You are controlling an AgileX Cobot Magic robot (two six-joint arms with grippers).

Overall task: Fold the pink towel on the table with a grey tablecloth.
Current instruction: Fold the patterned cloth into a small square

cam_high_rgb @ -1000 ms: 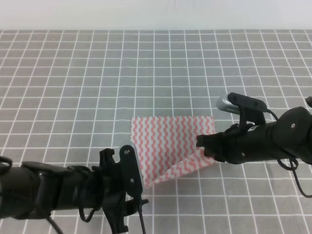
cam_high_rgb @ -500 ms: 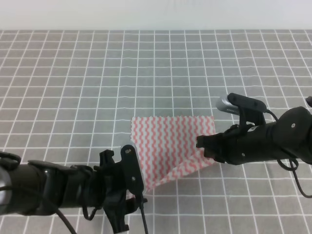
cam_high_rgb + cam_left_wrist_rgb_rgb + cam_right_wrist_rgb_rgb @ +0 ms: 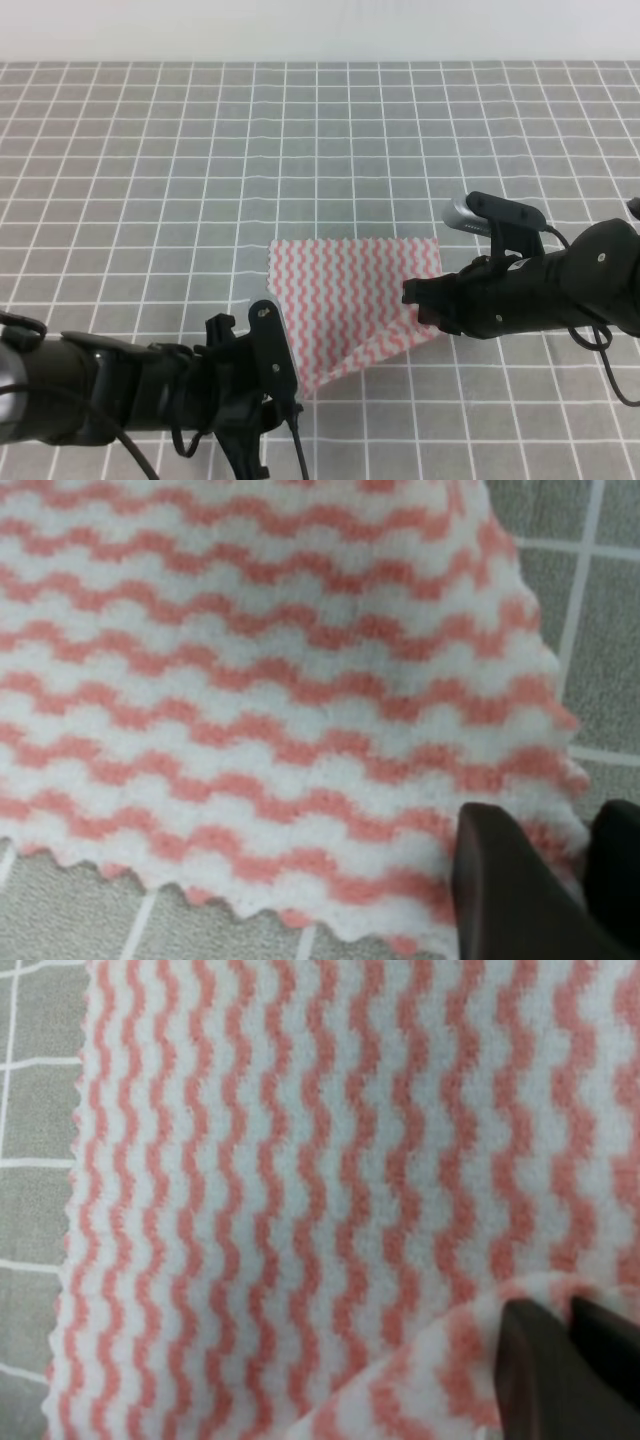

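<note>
While only the near-right corner is pinched, the towel [image 3: 352,300] lies mid-table on the grey cloth [image 3: 150,180].
Left gripper [image 3: 575,875] is open around the near-left corner, right gripper [image 3: 575,1360] closed on the lifted near-right corner. If one arm pulls faster, the thin cloth may slip out or fold askew.

Even, bright, diffuse light; soft faint shadows; no glare; overhead view sharp; both wrist close-ups slightly blurred.

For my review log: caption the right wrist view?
Right gripper pinching a lifted corner of the pink towel.
</note>
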